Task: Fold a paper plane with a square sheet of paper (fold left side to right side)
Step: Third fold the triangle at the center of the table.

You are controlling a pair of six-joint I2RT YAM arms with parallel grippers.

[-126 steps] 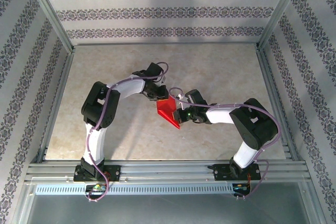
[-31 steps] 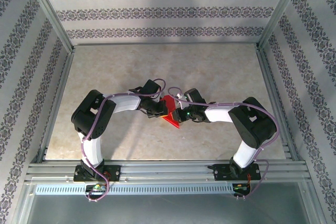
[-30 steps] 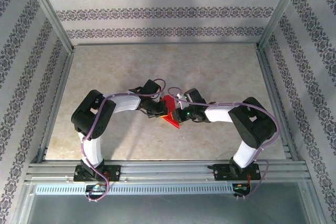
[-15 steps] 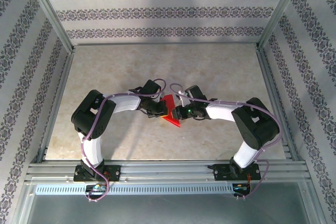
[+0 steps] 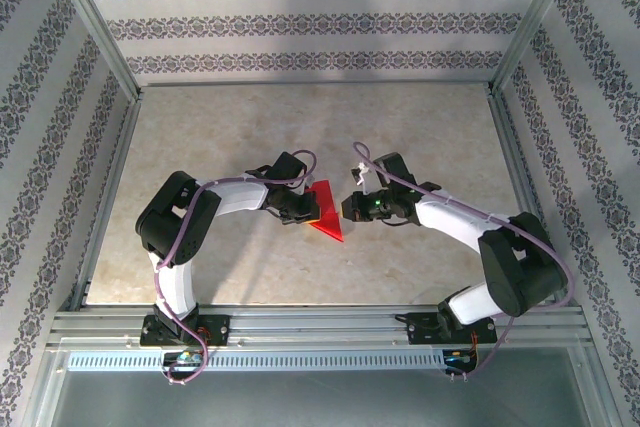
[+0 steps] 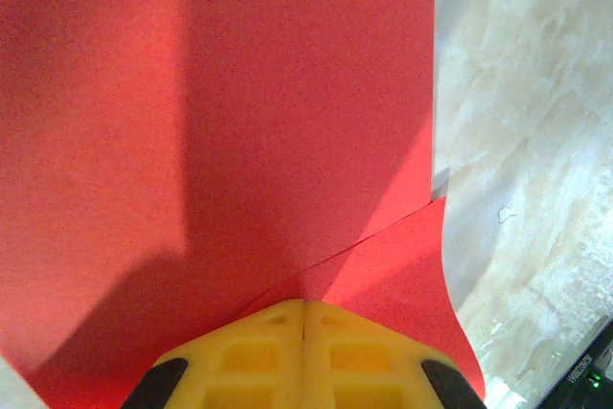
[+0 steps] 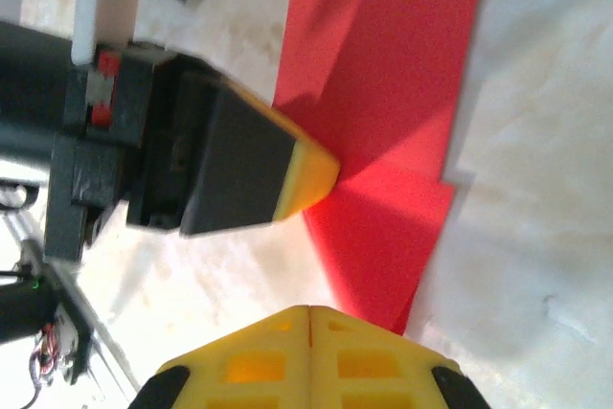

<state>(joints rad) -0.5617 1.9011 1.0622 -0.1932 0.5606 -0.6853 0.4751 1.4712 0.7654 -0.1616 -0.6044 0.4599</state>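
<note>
Top camera looks down over the whole table [image 5: 430, 137]. Wrist cameras face the paper [image 7: 383, 93] close-up from opposite sides.

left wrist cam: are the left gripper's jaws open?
No, the left gripper's two yellow fingers meet along a closed seam, with the red paper lying just ahead of their tips.

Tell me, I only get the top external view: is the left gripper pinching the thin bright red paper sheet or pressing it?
Observer: Pinching, it seems: the left gripper has its yellow fingers shut on the thin bright red paper sheet.
Operator: Any fold showing?
Observer: Yes, a slanted layer edge runs from that gripper to the sheet's right edge.
Operator: Right gripper?
Observer: The right gripper is shut, empty, beside a sheet corner.
</note>
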